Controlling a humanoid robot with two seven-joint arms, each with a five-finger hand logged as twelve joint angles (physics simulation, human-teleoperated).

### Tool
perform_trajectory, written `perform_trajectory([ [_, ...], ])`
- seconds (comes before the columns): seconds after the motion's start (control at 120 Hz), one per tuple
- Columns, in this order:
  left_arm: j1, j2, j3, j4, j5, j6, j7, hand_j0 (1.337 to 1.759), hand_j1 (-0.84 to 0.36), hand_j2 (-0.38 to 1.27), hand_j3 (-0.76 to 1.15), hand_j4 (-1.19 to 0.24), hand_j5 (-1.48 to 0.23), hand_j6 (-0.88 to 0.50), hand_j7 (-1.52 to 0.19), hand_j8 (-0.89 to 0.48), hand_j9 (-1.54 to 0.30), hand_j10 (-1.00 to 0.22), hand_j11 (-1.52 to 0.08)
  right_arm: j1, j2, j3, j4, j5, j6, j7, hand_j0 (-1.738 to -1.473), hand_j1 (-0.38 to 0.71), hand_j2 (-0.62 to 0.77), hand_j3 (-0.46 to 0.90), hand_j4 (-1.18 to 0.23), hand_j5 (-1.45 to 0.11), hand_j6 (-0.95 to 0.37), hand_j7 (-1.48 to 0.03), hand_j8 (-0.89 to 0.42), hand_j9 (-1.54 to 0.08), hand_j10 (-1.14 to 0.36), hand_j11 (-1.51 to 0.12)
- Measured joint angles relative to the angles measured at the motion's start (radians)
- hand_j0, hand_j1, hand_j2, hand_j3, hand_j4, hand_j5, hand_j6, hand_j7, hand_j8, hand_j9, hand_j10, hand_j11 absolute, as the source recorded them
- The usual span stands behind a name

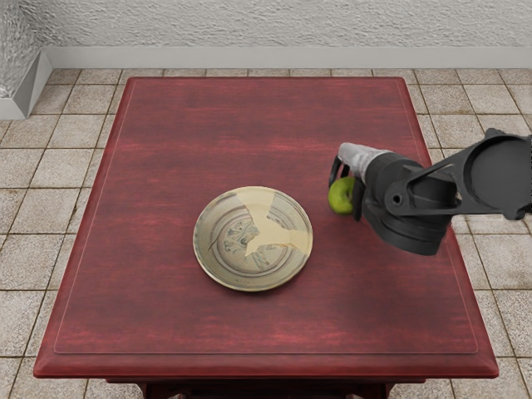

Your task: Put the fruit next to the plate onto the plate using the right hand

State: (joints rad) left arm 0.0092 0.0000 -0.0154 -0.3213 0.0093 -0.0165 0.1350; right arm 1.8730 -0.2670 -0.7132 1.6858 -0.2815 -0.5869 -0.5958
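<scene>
The right hand comes in from 3 o'clock on a thick black arm made of round, smooth parts. Its fingers are curled in close and wrap around the fruit, so the hand is closed on it and not spread out. One pale grey part of the hand lies over the top of the fruit, and dark parts sit on both of its sides. Much of the fruit shows between them. It is round, smooth and yellow-green, like a little apple. You cannot tell if it rests on the table or is a bit above it. The fruit is at 3 o'clock from the plate, just beside its rim but not on it. The plate is round and shallow, shiny like glazed clay, cream and olive with dark swirly lines painted inside. It lies flat near the middle of the table, a little toward 6 o'clock. The table is dark red wood with faint streaks and soft rounded corners. Under it is a floor of square tan tiles, and at 12 o'clock stands a bumpy grey-white wall.
</scene>
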Motion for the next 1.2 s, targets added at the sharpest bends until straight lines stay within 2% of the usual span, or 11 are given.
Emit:
perform_trajectory([
  [0.183,0.0,0.0,0.0,0.0,0.0,0.0,0.0,1.658,0.35,0.0,0.0,0.0,0.0,0.0,0.0,0.0,0.0,0.0,0.0,0.035,0.039,0.046,-0.027,0.002,0.037,-0.007,-1.657,0.24,0.36,0.0,-0.63,-0.81,-0.43,-0.8,-0.49,-0.81,-0.6,-0.81],
  [0.533,0.0,0.0,0.0,0.0,0.0,0.0,0.0,1.658,0.35,0.0,0.0,0.0,0.0,0.0,0.0,0.0,0.0,0.0,0.0,0.065,0.11,0.147,-0.026,0.002,0.103,-0.014,-1.658,0.28,0.43,0.0,-0.62,-0.81,-0.42,-0.8,-0.48,-0.8,-0.6,-0.8],
  [0.625,0.0,0.0,0.0,0.0,0.0,0.0,0.0,1.658,0.35,0.0,0.0,0.0,0.0,0.0,0.0,0.0,0.0,0.0,0.0,0.062,0.129,0.177,-0.026,0.0,0.111,-0.014,-1.658,0.26,0.37,0.0,-0.62,-0.81,-0.43,-0.79,-0.48,-0.8,-0.6,-0.8],
  [0.875,0.0,0.0,0.0,0.0,0.0,0.0,0.0,1.658,0.35,0.0,0.0,0.0,0.0,0.0,0.0,0.0,0.0,0.0,0.0,0.055,0.159,0.231,-0.03,-0.003,0.115,-0.015,-1.657,0.23,0.33,0.0,-0.64,-0.81,-0.45,-0.79,-0.51,-0.79,-0.61,-0.8],
  [1.2,0.0,0.0,0.0,0.0,0.0,0.0,0.0,1.658,0.35,0.0,0.0,0.0,0.0,0.0,0.0,0.0,0.0,0.0,0.0,-0.009,0.161,0.232,-0.052,-0.013,0.116,-0.015,-1.657,0.22,0.3,0.0,-0.65,-0.78,-0.46,-0.77,-0.52,-0.77,-0.59,-0.77],
])
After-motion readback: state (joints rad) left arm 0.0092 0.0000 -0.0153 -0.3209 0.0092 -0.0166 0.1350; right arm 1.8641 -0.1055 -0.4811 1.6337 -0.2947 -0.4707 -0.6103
